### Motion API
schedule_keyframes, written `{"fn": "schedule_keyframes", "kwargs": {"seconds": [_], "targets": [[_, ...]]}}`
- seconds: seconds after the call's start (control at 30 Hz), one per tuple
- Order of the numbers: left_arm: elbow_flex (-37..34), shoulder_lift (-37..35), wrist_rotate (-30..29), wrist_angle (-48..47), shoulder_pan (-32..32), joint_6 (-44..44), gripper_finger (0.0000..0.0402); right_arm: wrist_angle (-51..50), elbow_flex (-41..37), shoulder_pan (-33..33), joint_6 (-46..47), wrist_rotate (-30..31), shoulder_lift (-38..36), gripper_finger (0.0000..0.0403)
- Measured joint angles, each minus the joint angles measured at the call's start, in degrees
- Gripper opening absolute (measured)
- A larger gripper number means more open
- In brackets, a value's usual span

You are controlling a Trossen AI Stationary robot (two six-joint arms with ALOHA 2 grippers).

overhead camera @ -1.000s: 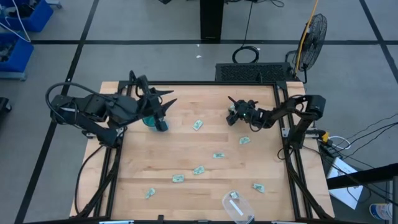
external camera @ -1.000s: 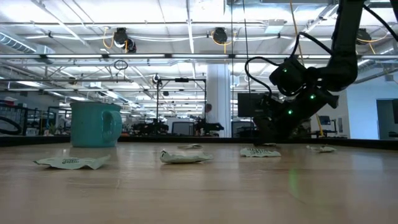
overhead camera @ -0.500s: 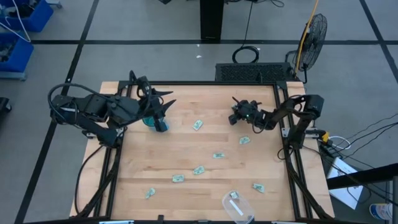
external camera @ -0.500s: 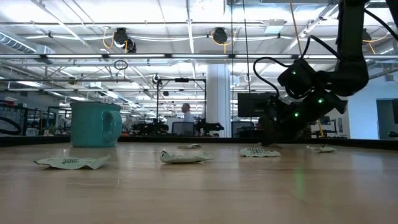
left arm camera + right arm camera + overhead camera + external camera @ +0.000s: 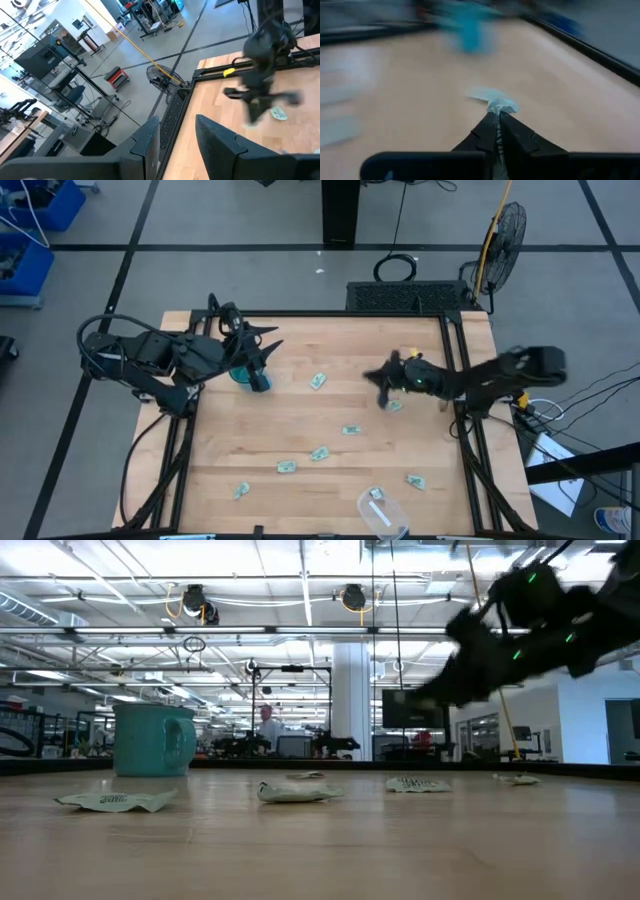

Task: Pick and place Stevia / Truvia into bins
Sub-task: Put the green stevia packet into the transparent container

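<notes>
Several pale green and white sachets lie flat on the wooden table, among them one near the middle, one and one. The teal mug stands at the left, partly under my left arm. My left gripper hovers open above it. The clear tub sits at the near edge with a pale sachet showing in it. My right gripper, blurred, is a little way above the table's right half, shut on a sachet. My right gripper pinches a pale sachet between its two shut fingers. The paper sticks out just beyond the fingertips. It is lifted clear of the table. Blur hides which edge of the sachet is held.
Another sachet lies on the wood just below the right gripper. More sachets lie toward the near edge. Black rails frame the table. A fan stands beyond the far right corner. A person shows in the room behind.
My right gripper has risen quickly from near the table surface to a little way above it, tipping to a slant, and its arm has stretched out toward the table's middle. The left arm has kept still over the mug.
</notes>
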Motion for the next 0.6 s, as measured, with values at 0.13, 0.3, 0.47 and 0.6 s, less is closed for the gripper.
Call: {"fn": "schedule_keyframes", "kwargs": {"seconds": [0.13, 0.3, 0.47, 0.6], "targets": [[0.00, 0.00, 0.04, -0.38, 0.00, -1.07, 0.0134, -5.11, 2.27, 10.52, -1.33, -7.35, -9.18, 0.0015], [-0.01, 0.00, 0.11, -3.16, 0.00, -4.38, 0.0134, -16.80, 6.53, 27.90, 4.64, -0.70, -11.36, 0.0017], [-0.02, 0.00, 0.11, -4.81, 0.00, -7.76, 0.0134, -23.89, 12.27, 42.51, 8.47, 9.53, -5.22, 0.0018], [-0.02, 0.00, 0.11, -4.81, 0.00, -9.16, 0.0134, -22.97, 17.15, 48.78, 9.53, 10.59, 1.48, 0.0018]]}}
